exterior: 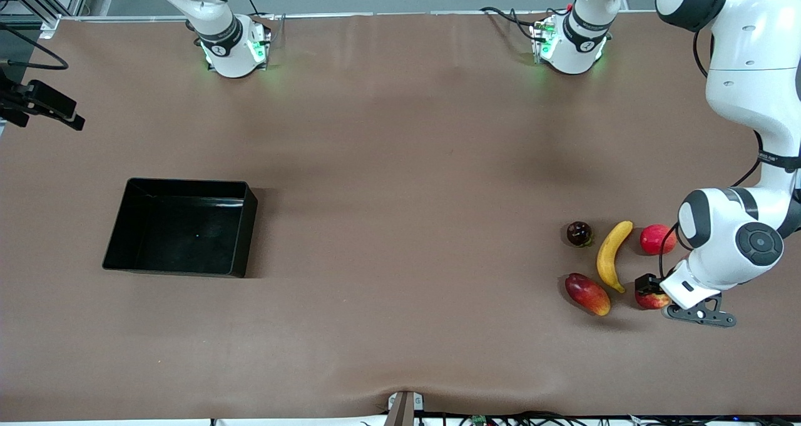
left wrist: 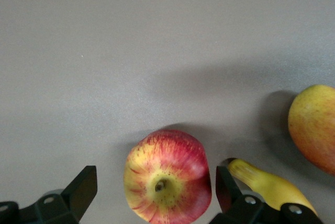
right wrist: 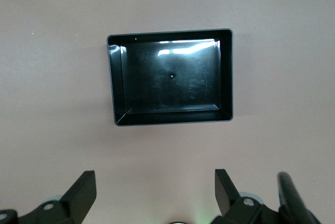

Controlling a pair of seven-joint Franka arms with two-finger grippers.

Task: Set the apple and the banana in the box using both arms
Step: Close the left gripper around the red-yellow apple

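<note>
Front view: brown desk [exterior: 400, 163] w/ matte cover; both arm bases show green lights at the desk's edge farthest from the camera. Landmark = banana [exterior: 611, 255], toward the left arm's end of the desk. Apple [exterior: 652, 299] lies just beside the banana's darker tip, nearer the camera than the plain red fruit [exterior: 657, 239]. Mango [exterior: 587, 293] lies beside the banana and nearer the camera; dark round fruit [exterior: 579, 233] beside the banana's upper end. Box [exterior: 181, 227] stands well apart from the banana, toward the right arm's end. Left pincer [exterior: 651, 288] is down at the apple. No legible writing on the bases' bands.

Left wrist view: left pincer [left wrist: 156, 192] wide open, fingers [left wrist: 81, 188] astride the apple [left wrist: 167, 177], not pressing it; stem spot faces up. Banana [left wrist: 267, 185] tip lies next to one finger; mango [left wrist: 314, 127] near it. Surface grey-brown, plain.

Right wrist view: right pincer [right wrist: 154, 192] wide open, holding nothing, up over the desk w/ the box [right wrist: 226, 77] below, glossy, low-walled.
</note>
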